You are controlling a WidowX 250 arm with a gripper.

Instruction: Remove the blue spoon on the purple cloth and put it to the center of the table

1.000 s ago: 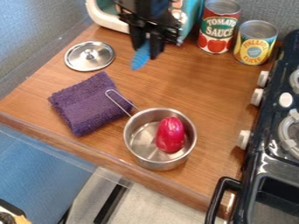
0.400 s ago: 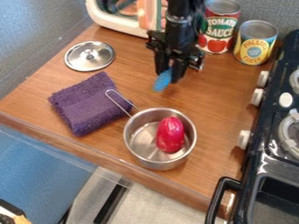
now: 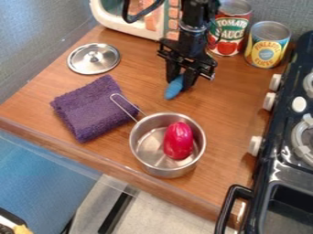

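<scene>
Gripper [image 3: 181, 82]: closed about the blue spoon [image 3: 174, 90], which is pinched between its two fingers; it hangs above the wooden table [image 3: 223, 100].
Blue spoon: directly under the gripper, its rounded blue end sticking out below the fingers; the rest is hidden by them.
Spoon's long axis: steeply slanted, the showing end pointing down and a little to the view's left from the grip. Whether that end touches the wood, I cannot tell.
Purple cloth [image 3: 89, 109]: down and to the view's left of the gripper, well apart from the spoon; so the removal part looks done.
Saucepan [image 3: 165, 172]: below the gripper in the view, toward the table's front edge, a red egg-shaped thing [image 3: 178, 140] inside.
Wire handle [image 3: 125, 106]: runs from the pan up toward the view's left, over the cloth's edge, on the lower left side of the gripper.
Metal lid [image 3: 94, 58]: off to the gripper's left in the view.
Tomato tin [image 3: 225, 42] and yellow tin [image 3: 267, 45]: behind the gripper and to the view's right.
Table centre: by my judgement just below the gripper, between it and the saucepan.
Next move: probably a short lowering, then a release; the slanted spoon may roll or tip as it lands, and drifting too far forward could knock the pan or its handle.
</scene>
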